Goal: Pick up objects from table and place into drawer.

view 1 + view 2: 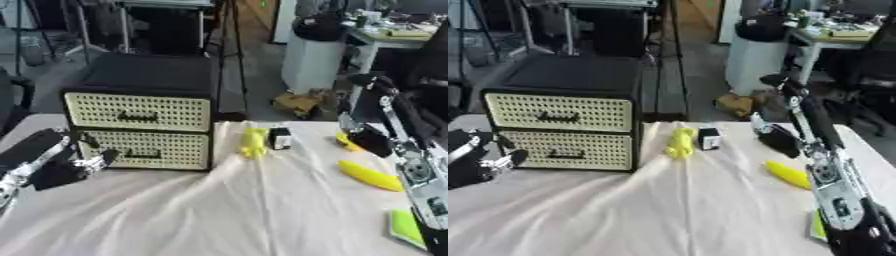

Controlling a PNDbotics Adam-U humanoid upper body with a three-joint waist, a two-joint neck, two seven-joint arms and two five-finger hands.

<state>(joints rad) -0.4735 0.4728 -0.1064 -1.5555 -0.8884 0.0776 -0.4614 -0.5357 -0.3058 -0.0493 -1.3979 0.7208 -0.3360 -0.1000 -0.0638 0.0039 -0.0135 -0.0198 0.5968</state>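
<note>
A black cabinet (144,75) stands at the back left with two cream perforated drawers, the upper drawer (137,112) and the lower drawer (144,148), both closed. My left hand (61,170) hovers at the lower drawer's left end, open, fingers (98,161) pointing at its front. On the cloth lie a yellow toy (254,142), a small black and white box (280,138) and a long yellow banana-like piece (369,175). My right hand (780,137) hangs low at the right, partly covering another yellow piece (346,141).
A cream cloth (245,210) covers the table. A green flat thing (407,226) lies at the front right edge under my right arm (833,190). Beyond the table are a white bin, desks and a chair.
</note>
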